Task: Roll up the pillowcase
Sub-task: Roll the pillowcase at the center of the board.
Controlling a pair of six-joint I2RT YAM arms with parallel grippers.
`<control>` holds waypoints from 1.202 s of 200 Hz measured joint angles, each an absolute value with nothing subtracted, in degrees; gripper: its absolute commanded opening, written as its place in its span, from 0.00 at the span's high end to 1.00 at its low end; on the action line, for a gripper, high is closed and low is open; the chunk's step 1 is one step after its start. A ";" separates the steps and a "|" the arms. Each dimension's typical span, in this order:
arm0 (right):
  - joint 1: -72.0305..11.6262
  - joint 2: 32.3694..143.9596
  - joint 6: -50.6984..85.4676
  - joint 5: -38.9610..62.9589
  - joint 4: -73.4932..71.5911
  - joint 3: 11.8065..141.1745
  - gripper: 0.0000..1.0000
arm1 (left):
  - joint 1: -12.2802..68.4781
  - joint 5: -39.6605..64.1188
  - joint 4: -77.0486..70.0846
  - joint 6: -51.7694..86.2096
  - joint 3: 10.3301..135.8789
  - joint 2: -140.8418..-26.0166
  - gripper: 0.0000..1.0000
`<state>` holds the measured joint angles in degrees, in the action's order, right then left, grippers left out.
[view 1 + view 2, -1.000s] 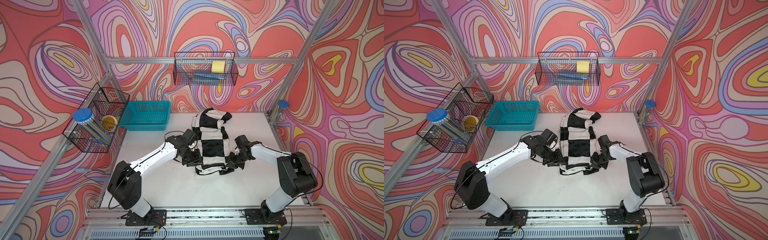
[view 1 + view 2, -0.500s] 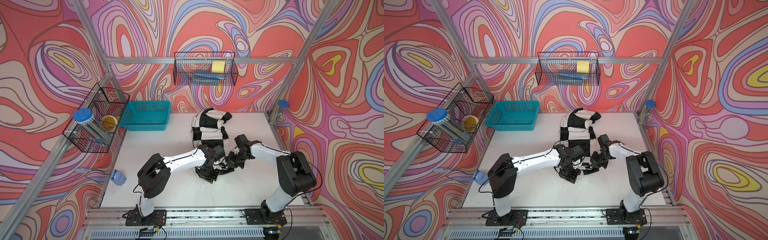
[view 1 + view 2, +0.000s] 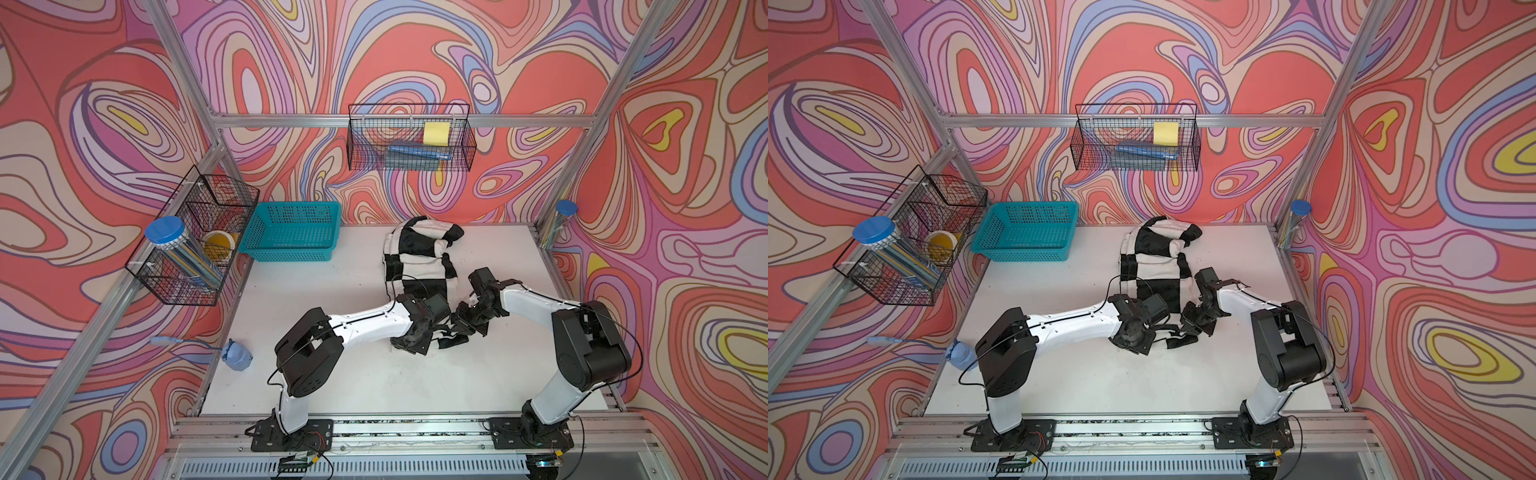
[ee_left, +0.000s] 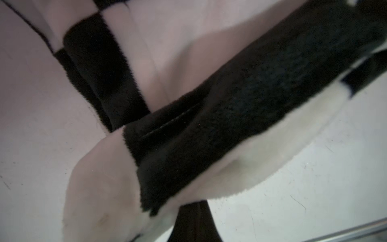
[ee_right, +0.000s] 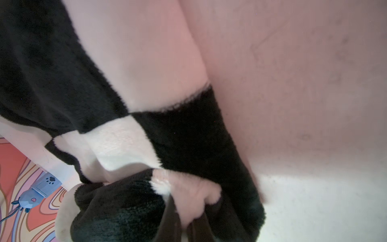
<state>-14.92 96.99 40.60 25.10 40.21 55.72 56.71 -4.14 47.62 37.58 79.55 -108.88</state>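
The left gripper (image 3: 419, 343), swung over from nine o'clock, now shuts its jaws on the six-o'clock end of the pillowcase (image 3: 415, 257), mid-counter (image 3: 332, 374). The right gripper (image 3: 467, 324) beside it likewise clamps cloth. The roll toward twelve o'clock looks begun.

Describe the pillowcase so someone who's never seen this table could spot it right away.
Start at the white table and find the teal basket at its back left corner. Just right of it, the pillowcase is the crumpled plush cloth lying from the back edge toward the middle. Nothing else there has its big black and white squares.
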 measured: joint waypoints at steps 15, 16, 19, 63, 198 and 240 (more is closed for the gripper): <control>-14.92 96.99 40.64 25.10 40.18 55.72 0.91 | 56.71 -6.87 46.57 38.41 78.89 -108.88 1.00; -14.92 96.99 40.64 25.12 40.18 55.72 0.90 | 56.71 -7.01 46.52 38.44 78.89 -108.88 1.00; -14.92 96.99 40.62 25.12 40.18 55.72 0.88 | 56.71 -7.57 46.24 38.61 78.89 -108.88 1.00; -14.92 96.88 41.34 24.91 39.66 56.07 0.56 | 56.71 -14.20 43.18 39.27 79.35 -108.88 1.00; -27.68 68.18 68.34 14.76 38.00 40.29 0.37 | 47.81 -7.33 39.31 33.04 80.64 -108.88 1.00; -37.65 76.40 80.66 6.92 31.11 40.03 0.34 | 46.13 0.60 37.06 30.68 79.77 -109.65 1.00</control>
